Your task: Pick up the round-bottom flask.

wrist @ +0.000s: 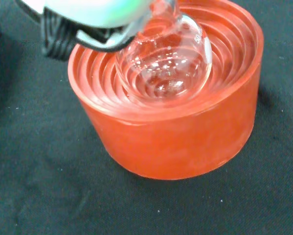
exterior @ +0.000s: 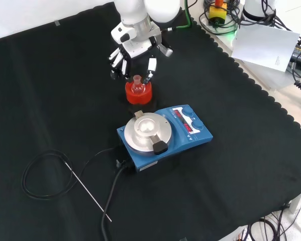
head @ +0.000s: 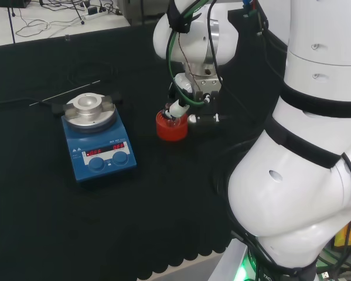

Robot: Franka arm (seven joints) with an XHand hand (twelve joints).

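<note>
Flask (wrist: 163, 61) sits in red ribbed stand (wrist: 175, 127); clear glass, round bulb down in the stand's ringed hollow, seen close in wrist view; nothing visible inside it.

Front view: stand (exterior: 138, 94) near the middle of the black cloth (exterior: 49, 90), just above the blue stirrer plate (exterior: 163, 134); flask neck (exterior: 136, 83) rises upright from the stand. Hand (exterior: 132, 52) comes down from the top, directly over the flask; fingers (exterior: 151, 65) point down on both sides of the neck, tips at about neck height; whether they touch the glass I cannot tell.

Head view: hand (head: 190, 96) above the stand (head: 171, 126), right of the stirrer (head: 99, 143); a white fingertip lies at the flask's top.

Fingers look spread and near straight, not wrapped round anything; hand reads as released, flask not grasped, bulb seated in the stand.

Thin rod (exterior: 87, 190) and black cable (exterior: 39, 175) lie at lower left of front view, well apart from the flask.
</note>
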